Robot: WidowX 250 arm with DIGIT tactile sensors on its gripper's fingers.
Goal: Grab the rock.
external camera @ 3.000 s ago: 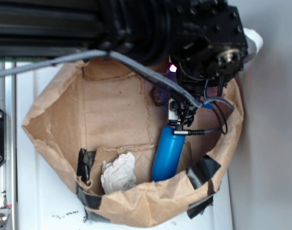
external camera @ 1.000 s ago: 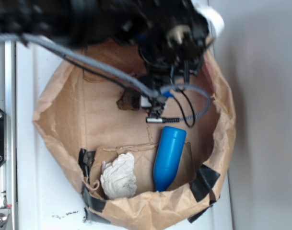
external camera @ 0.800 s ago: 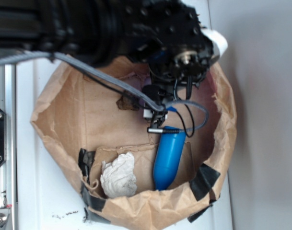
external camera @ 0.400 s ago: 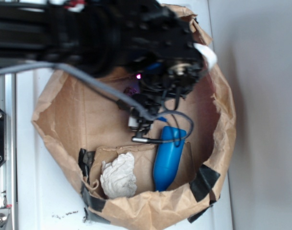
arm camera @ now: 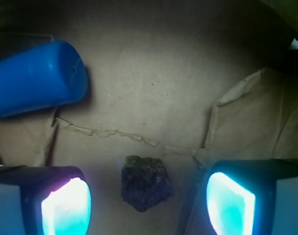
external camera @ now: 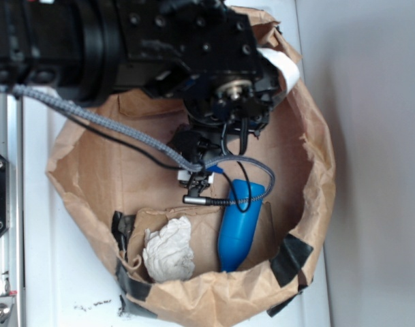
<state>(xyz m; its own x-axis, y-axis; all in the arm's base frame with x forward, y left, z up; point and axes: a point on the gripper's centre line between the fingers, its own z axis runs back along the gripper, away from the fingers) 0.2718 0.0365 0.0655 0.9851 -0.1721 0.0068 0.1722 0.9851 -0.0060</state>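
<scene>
- While my wrist camera looks straight down at the brown paper floor, my gripper [arm camera: 149, 203] sits spread wide, the two glowing cyan fingertips [arm camera: 68, 205] at 7 and 5 o'clock of that view, nothing held.
- The small dark brown lumpy rock [arm camera: 145, 182] lies at 6 o'clock in the wrist view, between my fingers, a gap to each side, no pad touching it.
- Rock rests on the paper just below a jagged torn seam [arm camera: 124, 136] running across the floor.
- The blue plastic bottle [arm camera: 36, 78] lies on its side at 10 o'clock, well apart from the rock.
- Exterior view: my black arm body [external camera: 193, 48] fills 12 o'clock and hangs over the crumpled brown paper bag [external camera: 316, 157], which is patched with black tape [external camera: 287, 255].
- The rock is hidden under my arm there; can't tell finger state from that view.
- The bottle [external camera: 238, 228] lies at 5 o'clock inside the bag; a grey braided cable [external camera: 105, 122] loops over its upper end.
- A crumpled white paper ball [external camera: 170, 248] sits at 7 o'clock, near the bottle, not touching.
- Bag sits on a white table [external camera: 64, 286].
</scene>
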